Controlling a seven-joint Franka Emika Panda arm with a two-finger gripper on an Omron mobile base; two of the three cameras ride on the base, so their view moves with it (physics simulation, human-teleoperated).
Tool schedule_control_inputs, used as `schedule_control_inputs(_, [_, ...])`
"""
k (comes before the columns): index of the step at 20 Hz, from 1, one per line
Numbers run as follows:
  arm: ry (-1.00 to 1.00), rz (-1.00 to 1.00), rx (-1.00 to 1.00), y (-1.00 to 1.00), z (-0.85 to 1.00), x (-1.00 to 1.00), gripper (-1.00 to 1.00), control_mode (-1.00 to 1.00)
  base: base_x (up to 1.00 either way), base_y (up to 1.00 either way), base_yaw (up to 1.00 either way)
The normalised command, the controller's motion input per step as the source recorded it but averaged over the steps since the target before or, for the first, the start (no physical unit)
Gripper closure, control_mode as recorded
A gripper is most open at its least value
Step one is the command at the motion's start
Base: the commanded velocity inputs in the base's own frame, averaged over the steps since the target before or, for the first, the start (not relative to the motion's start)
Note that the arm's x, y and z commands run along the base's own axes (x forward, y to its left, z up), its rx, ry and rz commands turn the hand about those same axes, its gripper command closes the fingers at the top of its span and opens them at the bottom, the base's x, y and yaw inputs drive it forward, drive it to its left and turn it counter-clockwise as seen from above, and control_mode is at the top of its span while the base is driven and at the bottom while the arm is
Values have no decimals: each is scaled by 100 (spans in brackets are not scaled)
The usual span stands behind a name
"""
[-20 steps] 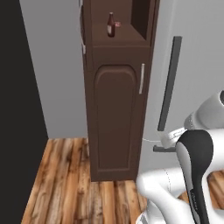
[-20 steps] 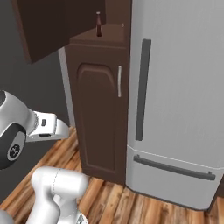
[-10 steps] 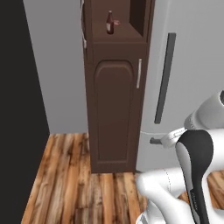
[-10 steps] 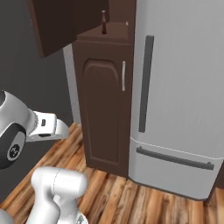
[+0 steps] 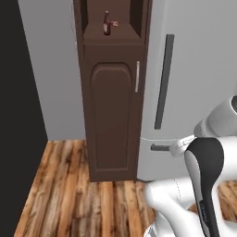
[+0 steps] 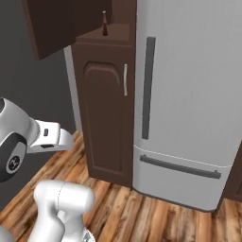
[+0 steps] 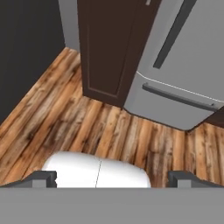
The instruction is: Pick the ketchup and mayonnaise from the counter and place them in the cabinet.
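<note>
The grey fridge [image 5: 194, 78] fills the right of the scene, and just left of it, touching, stands the cabinet [image 5: 112, 115] with its arched door shut. The ketchup [image 5: 107, 23] stands upright in the open niche above that door, so that bottle looks placed already — the mayonnaise and the bench are not to be seen from here. The claw [image 7: 111, 177] hangs low over the wooden floor [image 7: 65, 113], its fingertips [image 7: 43, 177] wide apart and holding nothing.

The step in hand looks like driving off for the jar. It would go best with the arm tucked, the claw left spread, and the base swung clear of the fridge corner.

Against the earlier frames, both base views have shifted — the cabinet sits further left in the picture and more fridge shows, which is the camera's travel, not the furniture's.
</note>
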Motion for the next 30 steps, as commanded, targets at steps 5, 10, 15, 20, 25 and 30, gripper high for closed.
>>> schedule_control_inputs(5, [0,0,0,0,0,0,-100,100,0,-78,0])
schedule_control_inputs(10, [0,0,0,0,0,0,-100,100,0,-82,0])
schedule_control_inputs(15, [0,0,0,0,0,0,-100,100,0,-79,0])
schedule_control_inputs(20, [0,0,0,0,0,0,-100,100,0,-76,0])
schedule_control_inputs(25, [0,0,0,0,0,0,-100,100,0,-77,0])
schedule_control_inputs(30, [0,0,0,0,0,0,-100,100,0,-77,0])
